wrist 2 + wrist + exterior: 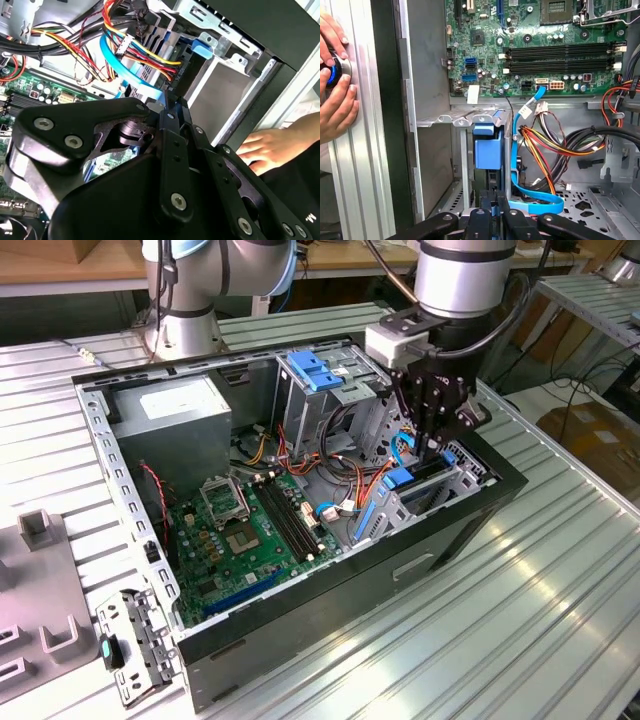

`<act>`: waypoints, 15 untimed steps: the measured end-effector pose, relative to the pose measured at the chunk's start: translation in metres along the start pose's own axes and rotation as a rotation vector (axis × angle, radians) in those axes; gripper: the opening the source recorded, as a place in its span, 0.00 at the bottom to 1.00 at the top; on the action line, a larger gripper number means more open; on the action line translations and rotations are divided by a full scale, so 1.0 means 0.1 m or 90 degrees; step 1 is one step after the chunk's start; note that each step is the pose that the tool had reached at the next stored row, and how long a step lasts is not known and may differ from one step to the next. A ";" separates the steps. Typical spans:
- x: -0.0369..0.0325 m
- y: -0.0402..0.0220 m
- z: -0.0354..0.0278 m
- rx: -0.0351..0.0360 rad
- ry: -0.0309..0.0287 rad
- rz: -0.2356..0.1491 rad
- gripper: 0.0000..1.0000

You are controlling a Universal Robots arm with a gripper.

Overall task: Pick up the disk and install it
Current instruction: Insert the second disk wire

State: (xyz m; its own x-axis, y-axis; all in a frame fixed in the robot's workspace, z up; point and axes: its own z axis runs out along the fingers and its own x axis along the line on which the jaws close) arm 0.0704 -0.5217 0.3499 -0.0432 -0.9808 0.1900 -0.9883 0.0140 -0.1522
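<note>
Tool (pixel 432 445) down in the case's (pixel 330 615) drive bay, fingers pinched narrow on the disk's (pixel 487 150) blue carrier edge.

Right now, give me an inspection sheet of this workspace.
Surface: ribbed aluminium table carrying an open computer case.
Job's things: disk, blue-edged, appears seated in the drive cage slot.
Clutter: grey fixture blocks and a loose metal bracket at the exterior view's left.
Grippers: gripper hangs directly over the drive cage, close to the disk.
Cables: light blue flat cable and a red, yellow and black wire bundle run beside the cage.
Surroundings: a person's hand rests on the table next to the case; cardboard box beyond the table.
</note>
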 end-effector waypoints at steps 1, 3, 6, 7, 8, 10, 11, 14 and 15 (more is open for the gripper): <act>0.016 0.007 0.004 0.0023 -0.0037 0.001 0.16; 0.037 0.014 0.010 0.0059 -0.0115 0.003 0.16; 0.058 0.020 0.019 0.0099 -0.0255 0.006 0.16; 0.067 0.022 0.022 0.0114 -0.0317 0.007 0.16; 0.073 0.024 0.025 0.0123 -0.0357 0.008 0.16; 0.092 0.031 0.038 0.0150 -0.0482 0.011 0.16; 0.097 0.033 0.044 0.0152 -0.0501 0.011 0.16; 0.114 0.035 0.064 0.0151 -0.0538 0.012 0.16; 0.116 0.036 0.071 0.0151 -0.0549 0.012 0.16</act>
State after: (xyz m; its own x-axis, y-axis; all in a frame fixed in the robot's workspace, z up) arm 0.0674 -0.5344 0.3446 -0.0476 -0.9936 0.1029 -0.9836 0.0287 -0.1780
